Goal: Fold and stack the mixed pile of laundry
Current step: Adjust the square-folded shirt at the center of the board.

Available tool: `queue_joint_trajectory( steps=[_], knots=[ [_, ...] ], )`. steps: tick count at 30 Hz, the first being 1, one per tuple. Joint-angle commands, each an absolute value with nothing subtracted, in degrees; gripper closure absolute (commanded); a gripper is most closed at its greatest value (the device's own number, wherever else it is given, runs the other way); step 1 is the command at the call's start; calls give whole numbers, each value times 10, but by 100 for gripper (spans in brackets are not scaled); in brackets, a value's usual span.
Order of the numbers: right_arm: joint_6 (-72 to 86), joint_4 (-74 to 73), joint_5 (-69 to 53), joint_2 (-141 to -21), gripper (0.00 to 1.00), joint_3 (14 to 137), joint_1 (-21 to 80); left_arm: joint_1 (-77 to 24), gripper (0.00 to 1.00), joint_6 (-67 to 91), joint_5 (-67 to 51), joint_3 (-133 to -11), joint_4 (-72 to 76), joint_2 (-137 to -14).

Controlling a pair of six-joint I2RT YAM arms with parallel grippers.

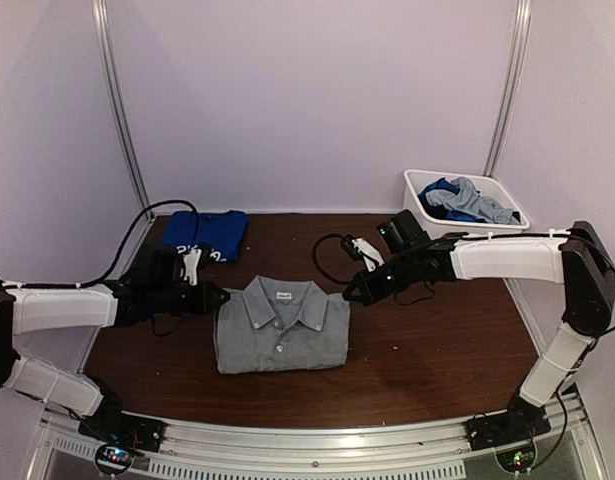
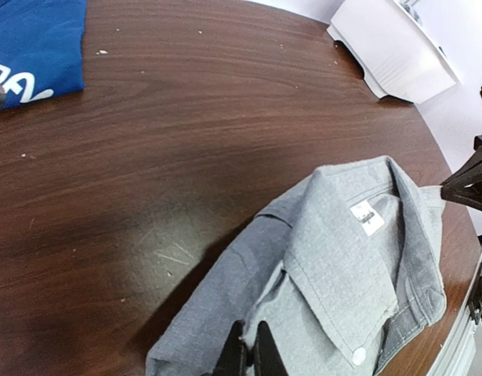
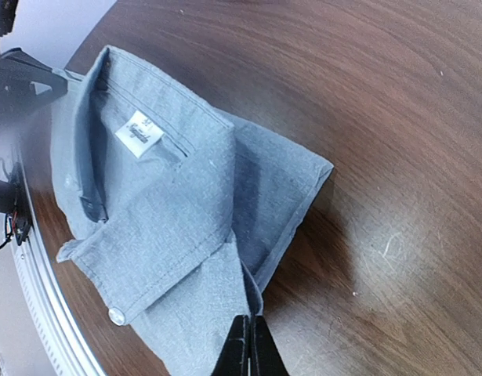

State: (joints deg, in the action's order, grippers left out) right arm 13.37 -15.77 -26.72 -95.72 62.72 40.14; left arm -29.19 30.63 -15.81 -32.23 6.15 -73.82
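Observation:
A light-grey collared shirt [image 1: 282,325] is held up folded over the middle of the table, collar toward the back. My left gripper [image 1: 220,297] is at its left shoulder. In the left wrist view that gripper [image 2: 248,350] is shut on a pinch of the grey shirt [image 2: 335,266]. My right gripper [image 1: 349,295] is at the right shoulder. In the right wrist view it [image 3: 250,335] is shut on a folded edge of the shirt [image 3: 170,204]. A royal-blue shirt with white print [image 1: 205,235] lies folded at the back left. More blue and grey garments [image 1: 467,200] fill the bin.
The white plastic bin [image 1: 415,200] stands at the back right corner, also seen in the left wrist view [image 2: 393,47]. The blue shirt [image 2: 33,47] shows at the top left there. Black cables [image 1: 327,250] loop in the air from my arms.

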Motion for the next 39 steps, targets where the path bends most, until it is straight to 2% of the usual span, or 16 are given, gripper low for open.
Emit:
queue_joint_trajectory(
  steps=[1,5,10,19,30,35,39],
  knots=[
    [119,-156,-279,-961,100,672,406,-287,100,312,-97,-306,44,-719],
    [109,-165,-288,-997,100,696,407,-280,99,307,-112,-313,58,-779],
    [106,-160,-280,-1014,100,686,408,-280,90,303,-136,-315,92,-832],
    [106,-156,-282,-1029,100,681,408,-280,69,290,-115,-332,51,-777],
    [107,-157,-280,-1028,100,679,408,-279,66,288,-139,-383,60,-854],
    [107,-157,-280,-1029,100,678,408,-279,59,295,-120,-386,44,-863],
    [107,-154,-281,-1028,100,674,408,-279,57,297,-113,-378,40,-858]
  ],
)
